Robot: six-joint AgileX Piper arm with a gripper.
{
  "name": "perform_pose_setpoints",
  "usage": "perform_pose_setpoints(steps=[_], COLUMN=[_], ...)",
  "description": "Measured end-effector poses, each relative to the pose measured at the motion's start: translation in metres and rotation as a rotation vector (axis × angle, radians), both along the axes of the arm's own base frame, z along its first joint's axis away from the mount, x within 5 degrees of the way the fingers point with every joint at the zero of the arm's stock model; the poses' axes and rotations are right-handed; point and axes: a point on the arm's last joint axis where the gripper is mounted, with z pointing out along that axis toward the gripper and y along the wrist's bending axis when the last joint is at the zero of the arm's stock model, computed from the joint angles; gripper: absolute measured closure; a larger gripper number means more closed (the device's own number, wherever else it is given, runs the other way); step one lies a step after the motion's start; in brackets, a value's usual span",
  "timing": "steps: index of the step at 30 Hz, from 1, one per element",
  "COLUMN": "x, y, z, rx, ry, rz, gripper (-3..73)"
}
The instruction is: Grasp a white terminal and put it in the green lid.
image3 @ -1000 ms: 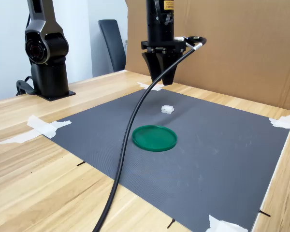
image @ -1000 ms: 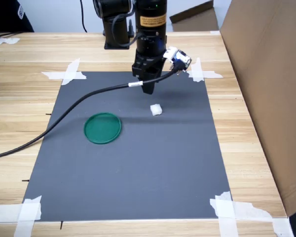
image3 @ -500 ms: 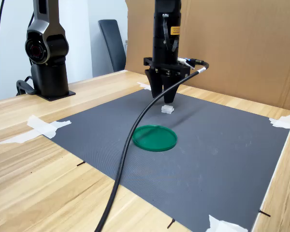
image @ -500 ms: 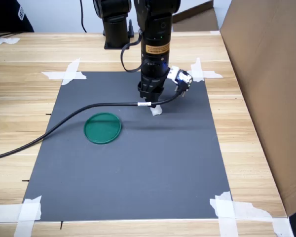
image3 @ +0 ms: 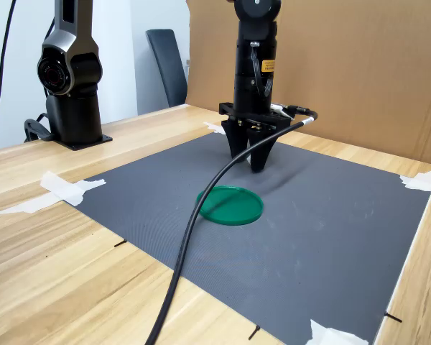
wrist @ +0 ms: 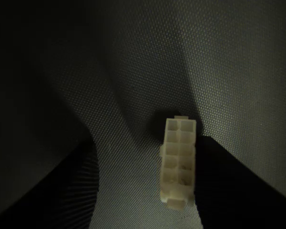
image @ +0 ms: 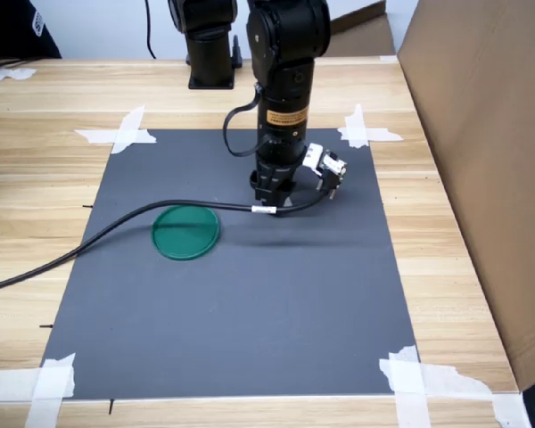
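In the wrist view the white terminal (wrist: 178, 162) lies on the dark mat between my open gripper's (wrist: 145, 191) two fingers. It sits against one finger (wrist: 238, 186), with a clear gap to the other finger (wrist: 62, 191). In both exterior views the gripper (image: 269, 203) (image3: 248, 165) stands upright with its tips down at the mat, and it hides the terminal. The green lid (image: 185, 231) (image3: 230, 205) lies flat on the mat with nothing in it, a short way to the first exterior view's left of the gripper.
A black cable (image: 116, 227) (image3: 194, 237) runs from the wrist across the mat (image: 250, 312), passing the lid's edge. A cardboard wall (image: 481, 134) stands at the first exterior view's right. The arm's base (image: 209, 45) is at the back. White tape (image: 120, 132) holds the mat's corners.
The gripper has come down from above and behind the terminal to the mat, with its fingers now on either side of it. The terminal and the lid have not moved.
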Motion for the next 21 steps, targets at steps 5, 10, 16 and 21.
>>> perform_pose_setpoints(steps=[5,10,16,21], x=[0.0,0.0,-0.006,-0.012], y=[0.0,0.0,-0.002,-0.004], z=[0.0,0.0,0.013,0.034], rx=[0.001,0.001,0.025,0.052], ry=[0.0,0.001,-0.003,-0.041], rz=[-0.004,-0.012,-0.032,-0.042], gripper=[20.9,20.9,20.9,20.9])
